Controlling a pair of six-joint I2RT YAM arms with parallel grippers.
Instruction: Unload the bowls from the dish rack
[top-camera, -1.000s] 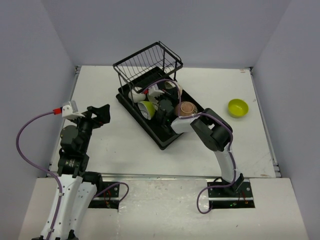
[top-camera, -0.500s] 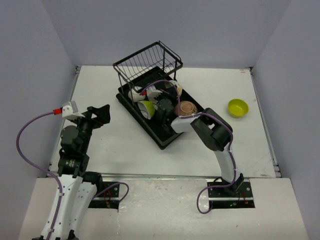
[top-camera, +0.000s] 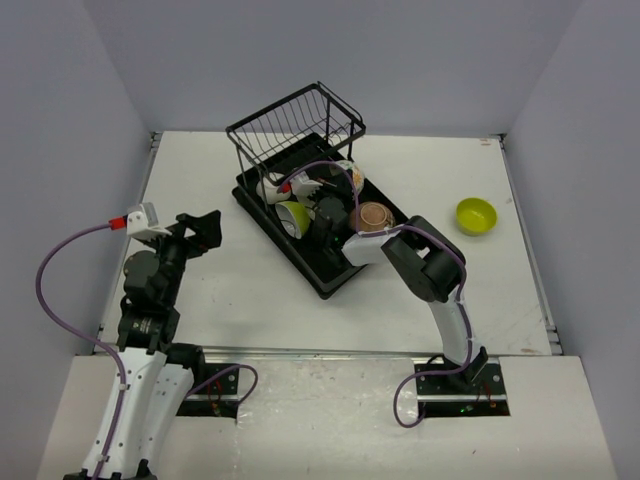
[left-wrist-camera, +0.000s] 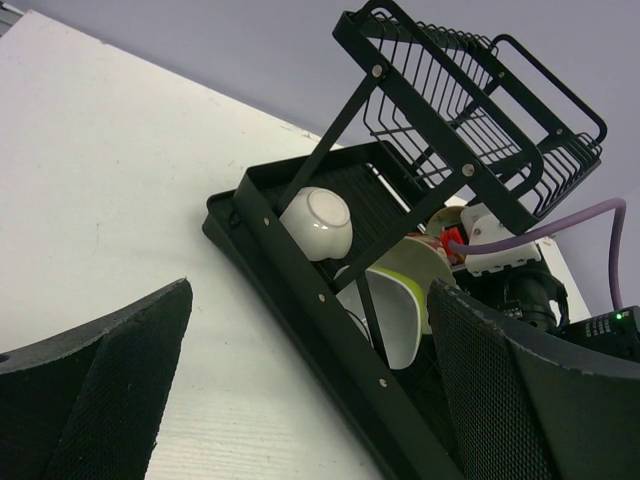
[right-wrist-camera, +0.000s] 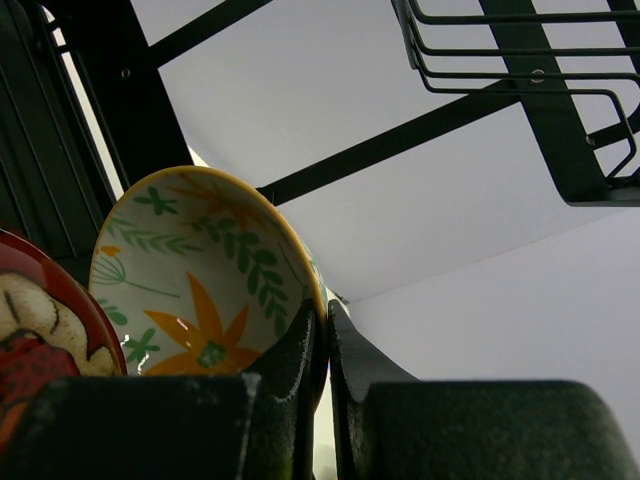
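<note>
The black dish rack (top-camera: 283, 247) sat askew on the surface (top-camera: 450, 290), its wire basket (left-wrist-camera: 455, 85) raised at the far end. In its tray a white bowl (left-wrist-camera: 318, 222) and a lime-green bowl (left-wrist-camera: 395, 300) stood on edge beside a tan-brown bowl (top-camera: 373, 216), and a flower-patterned bowl (right-wrist-camera: 200, 280) was pinched at its rim by the right claw (right-wrist-camera: 325, 325). A second lime-green bowl (top-camera: 476, 215) sat upright well to the right.

Bowls (top-camera: 373, 216) in dish rack (top-camera: 328, 281)

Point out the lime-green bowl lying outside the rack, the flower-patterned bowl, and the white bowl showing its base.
lime-green bowl (top-camera: 476, 215), top external view, on its inside hollow.
flower-patterned bowl (right-wrist-camera: 200, 300), right wrist view, on its painted inside.
white bowl (left-wrist-camera: 318, 222), left wrist view, on its underside.
</note>
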